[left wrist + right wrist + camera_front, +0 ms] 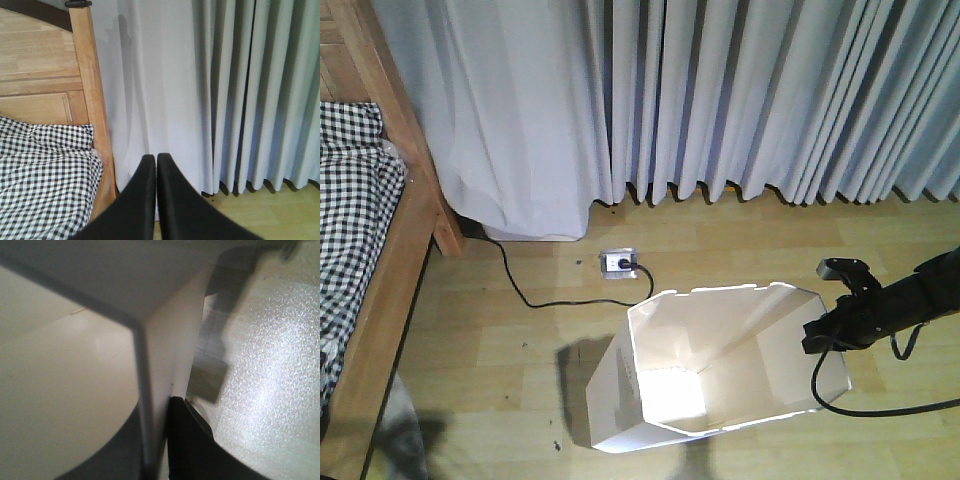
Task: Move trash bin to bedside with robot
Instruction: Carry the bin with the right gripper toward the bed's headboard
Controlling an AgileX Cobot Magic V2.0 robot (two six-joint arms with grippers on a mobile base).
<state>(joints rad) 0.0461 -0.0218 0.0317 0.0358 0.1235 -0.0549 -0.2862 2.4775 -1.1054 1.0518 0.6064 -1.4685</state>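
Right claw [154,412] is clamped on the trash bin [720,340]. In the wrist view the thin white wall runs straight down between the two black fingers [195,450], one inside the bin and one outside. It's biting the rim on the bin's right side, so the whole bin sits to the left of that claw.

Left claw [156,162] is pinched together with nothing in it, up in the air and pointing off to the left of the bin. It's not in the front view at all.

The bin is held up, tilted, off the wooden floor [490,340]. Its longer side looks to run roughly left-right. The bed frame [390,300] with the checked bedding [355,190] is well to the bin's left, with a bare strip of floor between them. So I'd say the coming move is driving to the bedside with the right arm holding the bin still.

Behind the bin, near its back-left corner, there's a power strip [618,263], and its black cable [525,298] snakes off left toward the bed. That could snag. Curtains [720,90] hang further back.

Hard to see:
- The right wrist view is blurry and mostly bin wall.
- The bin's base sits right at the bottom of the frame.
- The bed is cut off at the left.
- The claw tips are just a dark blob in the front view.
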